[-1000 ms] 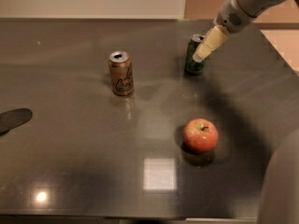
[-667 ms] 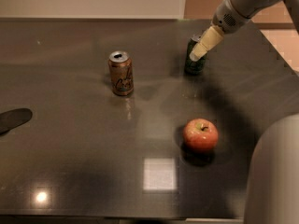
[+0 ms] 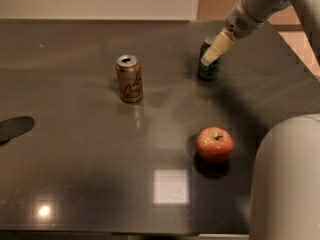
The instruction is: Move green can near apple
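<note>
The green can [image 3: 208, 73] stands upright at the back right of the dark table [image 3: 75, 134]. My gripper [image 3: 210, 56] reaches down from the upper right and is at the can's upper part, partly covering it. The apple [image 3: 214, 144], red with a short stem, sits on the table well in front of the can, nearer the front edge. Whether the gripper holds the can cannot be told.
A tan-orange can [image 3: 130, 79] with script lettering stands upright left of the green can. A dark flat object [image 3: 15, 127] lies at the table's left edge. My pale robot body [image 3: 287, 179] fills the lower right corner. The table's right edge runs behind the arm.
My gripper has shifted slightly left against the green can. More of my robot body shows at the lower right. The cans and the apple have not moved.
</note>
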You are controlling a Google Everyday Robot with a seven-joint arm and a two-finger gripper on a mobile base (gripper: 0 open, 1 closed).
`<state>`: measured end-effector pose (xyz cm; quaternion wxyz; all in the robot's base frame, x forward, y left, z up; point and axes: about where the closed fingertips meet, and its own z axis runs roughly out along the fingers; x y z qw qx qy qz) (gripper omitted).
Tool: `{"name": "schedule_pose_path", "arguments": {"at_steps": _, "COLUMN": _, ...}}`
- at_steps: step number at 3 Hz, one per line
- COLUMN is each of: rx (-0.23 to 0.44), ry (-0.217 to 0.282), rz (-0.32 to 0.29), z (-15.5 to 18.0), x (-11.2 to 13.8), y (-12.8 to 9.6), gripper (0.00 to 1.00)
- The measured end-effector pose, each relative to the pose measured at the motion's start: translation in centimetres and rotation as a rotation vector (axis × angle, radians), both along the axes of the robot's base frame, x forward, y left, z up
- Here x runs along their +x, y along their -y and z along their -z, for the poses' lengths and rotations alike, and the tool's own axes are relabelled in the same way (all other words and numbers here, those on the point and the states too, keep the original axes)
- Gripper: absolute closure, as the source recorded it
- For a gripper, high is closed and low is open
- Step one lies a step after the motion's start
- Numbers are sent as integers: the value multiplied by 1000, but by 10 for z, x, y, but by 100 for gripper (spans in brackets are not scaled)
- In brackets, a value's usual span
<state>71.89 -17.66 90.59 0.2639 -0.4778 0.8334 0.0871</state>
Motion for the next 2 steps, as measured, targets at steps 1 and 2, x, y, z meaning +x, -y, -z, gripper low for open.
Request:
{"name": "schedule_pose_path", "arguments": {"at_steps": 1, "rx": 1, "ry": -14, "rz": 2, "z": 3, "x": 2, "y": 2, "gripper": 40}}
{"name": "schedule_pose_path", "arguments": {"at_steps": 2, "rx": 13, "ry": -20, "rz": -25, "z": -2, "x": -3, "y": -5, "gripper": 64}}
